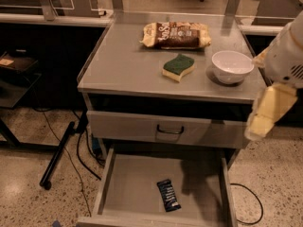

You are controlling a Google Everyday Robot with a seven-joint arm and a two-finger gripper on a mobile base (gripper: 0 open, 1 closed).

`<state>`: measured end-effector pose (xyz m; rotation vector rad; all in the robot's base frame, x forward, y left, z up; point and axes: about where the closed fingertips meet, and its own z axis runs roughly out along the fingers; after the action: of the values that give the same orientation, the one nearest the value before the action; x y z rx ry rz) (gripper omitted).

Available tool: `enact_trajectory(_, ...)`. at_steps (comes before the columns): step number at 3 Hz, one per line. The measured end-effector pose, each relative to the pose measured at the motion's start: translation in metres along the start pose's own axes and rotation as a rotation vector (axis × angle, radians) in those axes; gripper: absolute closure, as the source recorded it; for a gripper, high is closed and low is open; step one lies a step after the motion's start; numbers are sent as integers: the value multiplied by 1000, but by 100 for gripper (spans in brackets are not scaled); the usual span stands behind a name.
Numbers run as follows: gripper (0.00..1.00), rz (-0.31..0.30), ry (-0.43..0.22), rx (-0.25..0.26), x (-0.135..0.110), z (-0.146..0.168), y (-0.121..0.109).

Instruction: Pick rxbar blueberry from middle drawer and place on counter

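The rxbar blueberry (pixel 168 195), a small dark bar with white lettering, lies flat on the floor of the open middle drawer (pixel 128 188), near its front and a little right of centre. The grey counter (pixel 123 60) is above it. My gripper (pixel 255 129), cream-coloured and pointing down, hangs at the right of the cabinet, level with the closed upper drawer front. It is well above and to the right of the bar and holds nothing that I can see.
On the counter are a brown-and-cream snack bag (pixel 176 35) at the back, a green-and-yellow sponge (pixel 178 66) in the middle and a white bowl (pixel 232 66) at the right. The closed drawer front with its handle (pixel 170 129) overhangs the open drawer. Cables and a black bar lie on the floor at the left.
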<state>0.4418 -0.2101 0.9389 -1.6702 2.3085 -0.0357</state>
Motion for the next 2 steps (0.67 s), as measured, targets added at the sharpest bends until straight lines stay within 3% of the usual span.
enact_trajectory(2, 0, 243, 23, -97, -1, 128, -1)
